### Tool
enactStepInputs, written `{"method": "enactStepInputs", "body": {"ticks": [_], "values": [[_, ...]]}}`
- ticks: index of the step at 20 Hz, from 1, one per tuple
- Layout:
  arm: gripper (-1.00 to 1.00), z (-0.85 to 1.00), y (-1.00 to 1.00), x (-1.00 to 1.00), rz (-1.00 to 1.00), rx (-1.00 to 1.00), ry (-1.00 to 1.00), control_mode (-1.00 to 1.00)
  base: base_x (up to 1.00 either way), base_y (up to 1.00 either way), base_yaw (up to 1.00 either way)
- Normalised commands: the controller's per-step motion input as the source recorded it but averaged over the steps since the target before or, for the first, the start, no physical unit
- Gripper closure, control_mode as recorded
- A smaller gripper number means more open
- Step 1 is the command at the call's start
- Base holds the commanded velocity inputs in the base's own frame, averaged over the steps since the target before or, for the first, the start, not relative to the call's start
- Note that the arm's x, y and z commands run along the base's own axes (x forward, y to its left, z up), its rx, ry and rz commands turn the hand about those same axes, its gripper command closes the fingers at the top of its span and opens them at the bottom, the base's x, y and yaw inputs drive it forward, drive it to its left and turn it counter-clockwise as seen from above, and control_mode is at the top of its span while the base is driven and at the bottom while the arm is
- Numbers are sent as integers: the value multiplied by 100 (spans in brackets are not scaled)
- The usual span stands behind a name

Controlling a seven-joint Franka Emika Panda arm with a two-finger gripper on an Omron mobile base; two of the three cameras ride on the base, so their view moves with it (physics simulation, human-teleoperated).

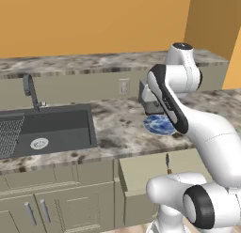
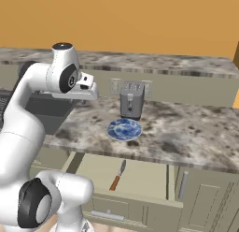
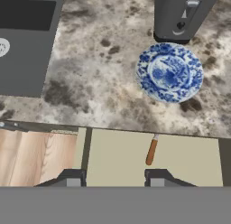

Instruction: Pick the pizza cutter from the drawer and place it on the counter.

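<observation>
1. Two dark fingertips of the gripper [image 3: 113, 179] stand apart with nothing between them, high above the open drawer, so you are at the approach step with the pick not yet begun.
2. At the left lies the dark grey sink basin [image 3: 25, 42], well apart from your work.
3. Next comes the grey-brown speckled marble counter [image 3: 97, 78], your eventual drop spot, with bare slab free beside the sink.
4. Below it, the wide shallow beige-olive drawer [image 3: 117, 157] holds the small pizza cutter with the orange-brown wooden handle [image 3: 151, 151], lying flat on the bottom.
5. Further right sit the blue patterned round plate [image 3: 169, 72] and the grey metal toaster [image 3: 180, 15].
6. Your next move, as I judge it: shift right, descend, straddle the handle, then close.
</observation>
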Motion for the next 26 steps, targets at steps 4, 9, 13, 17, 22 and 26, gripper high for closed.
{"method": "enactStepInputs", "body": {"ticks": [4, 9, 13, 17, 22, 26], "values": [[-100, 0, 0, 0, 0, 0, 0, 100, 0, 0, 0], [-100, 0, 0, 0, 0, 0, 0, 100, -5, 42, -12], [-100, 0, 0, 0, 0, 0, 0, 100, -2, 79, -32], [-100, 0, 0, 0, 0, 0, 0, 100, -9, 63, -49], [-100, 0, 0, 0, 0, 0, 0, 100, -4, 66, -58], [-100, 0, 0, 0, 0, 0, 0, 100, 0, 59, -63]]}}
